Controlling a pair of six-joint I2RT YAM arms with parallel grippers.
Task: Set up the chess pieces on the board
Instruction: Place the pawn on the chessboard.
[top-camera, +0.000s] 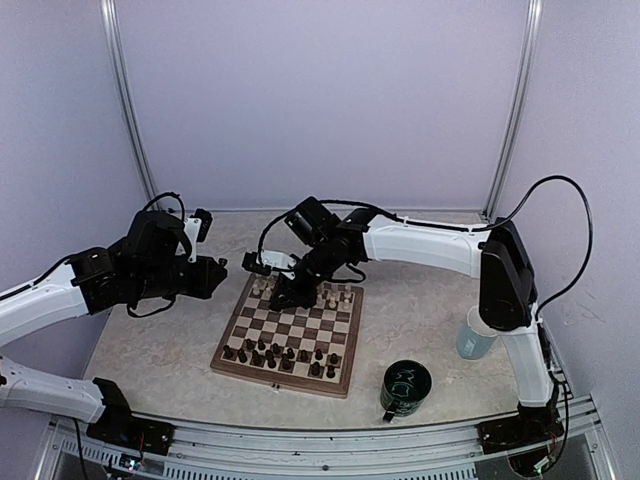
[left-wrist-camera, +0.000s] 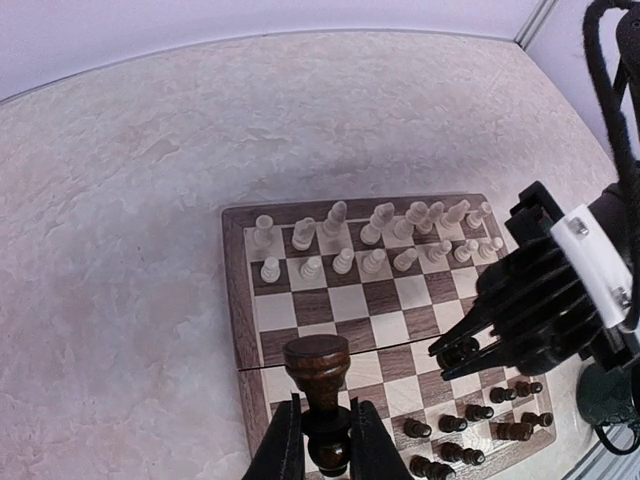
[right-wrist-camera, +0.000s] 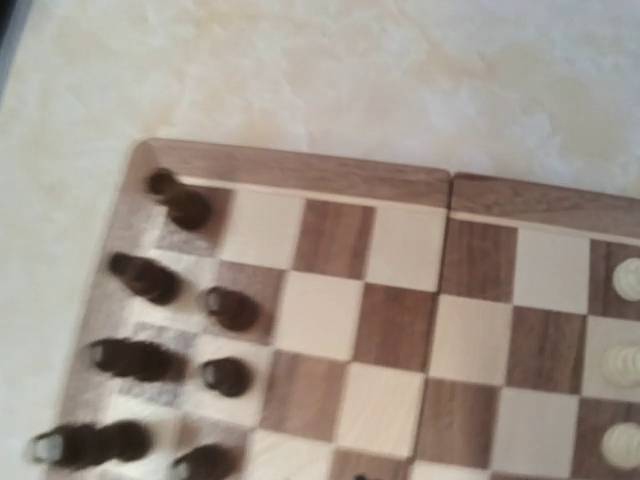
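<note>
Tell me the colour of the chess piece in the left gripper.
The chess piece is dark brown; the left wrist view shows it best.

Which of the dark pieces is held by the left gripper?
The round-headed dark piece, pinched between the left gripper fingers; the right gripper holds another dark one, and the rest sit on the board.

You've got a dark green mug (top-camera: 405, 388) upright on the desk (top-camera: 160, 350), near the front edge, right of centre. A pale blue translucent cup (top-camera: 474, 337) stands near it, further right and partly hidden. Desk top is pale and marbled, with plain lilac walls (top-camera: 320, 100) behind.
</note>
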